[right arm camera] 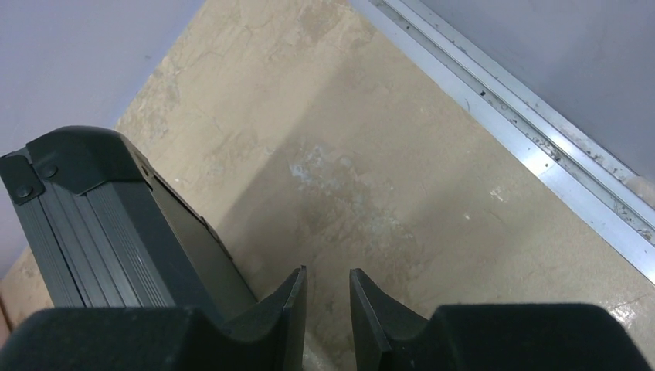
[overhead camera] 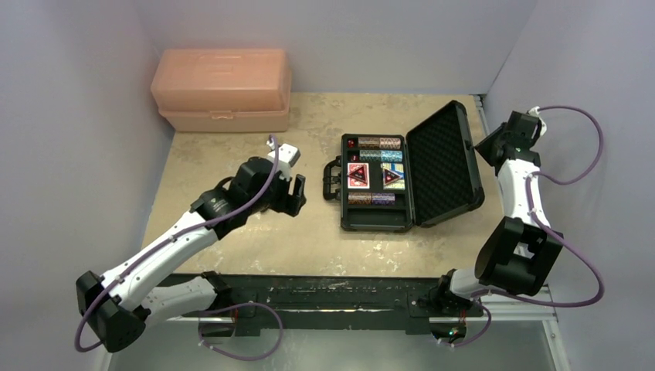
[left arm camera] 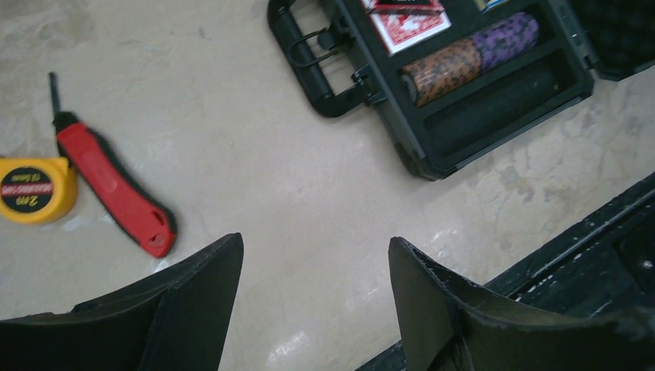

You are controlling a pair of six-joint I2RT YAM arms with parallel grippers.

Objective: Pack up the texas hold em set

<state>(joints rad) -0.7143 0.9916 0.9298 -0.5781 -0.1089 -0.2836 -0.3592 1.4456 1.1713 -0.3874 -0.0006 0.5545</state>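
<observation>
The small black case (overhead camera: 375,220) lies open mid-table, its foam-lined lid (overhead camera: 444,162) tilted back to the right. Inside are chip stacks (overhead camera: 380,144), a red card deck (overhead camera: 358,175), a blue deck (overhead camera: 392,176) and red dice (overhead camera: 351,143). In the left wrist view the chip stacks (left arm camera: 471,58), the case handle (left arm camera: 309,58) and an empty front slot (left arm camera: 502,97) show. My left gripper (overhead camera: 297,195) (left arm camera: 315,239) hangs open and empty over bare table left of the handle. My right gripper (overhead camera: 493,145) (right arm camera: 328,278) sits behind the lid's outer shell (right arm camera: 100,216), jaws narrowly apart, nothing between them.
A large peach plastic box (overhead camera: 222,89) stands at the back left. A red folding knife (left arm camera: 116,185) and a yellow tape measure (left arm camera: 35,189) lie on the table left of the case. A metal rail (right arm camera: 525,124) runs along the right wall.
</observation>
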